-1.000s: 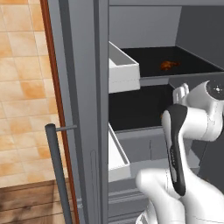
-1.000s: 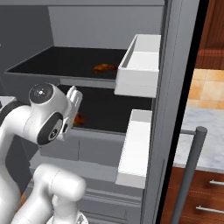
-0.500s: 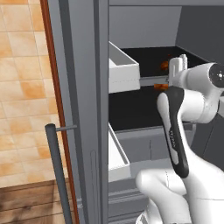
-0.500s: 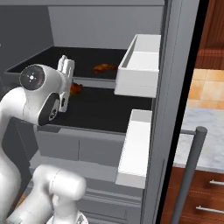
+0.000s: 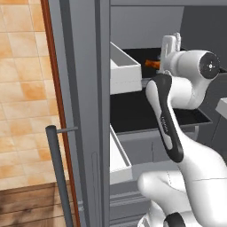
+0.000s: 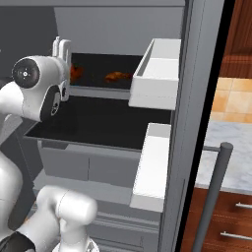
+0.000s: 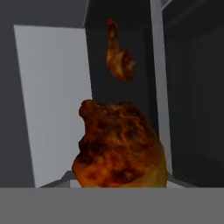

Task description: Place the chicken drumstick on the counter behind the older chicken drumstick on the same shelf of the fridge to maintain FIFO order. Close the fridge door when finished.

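drumsticks: 2 | held drumstick (image 7: 120,146) pinched in gripper (image 6: 63,49) jaws | older drumstick (image 6: 117,76) on shelf (image 6: 98,84) | black shelves: 2 | fridge (image 5: 84,66) open

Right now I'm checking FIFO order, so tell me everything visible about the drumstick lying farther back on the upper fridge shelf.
The older chicken drumstick is small, orange-brown and roasted-looking, with a plump meaty end tapering to a thin bone end. It lies flat on the thin black shelf, apart from the drumstick nearer the arm. Nothing visibly touches it besides the shelf.

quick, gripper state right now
gripper: shut on the chicken drumstick, raised to the upper shelf of the fridge, where the older drumstick lies.
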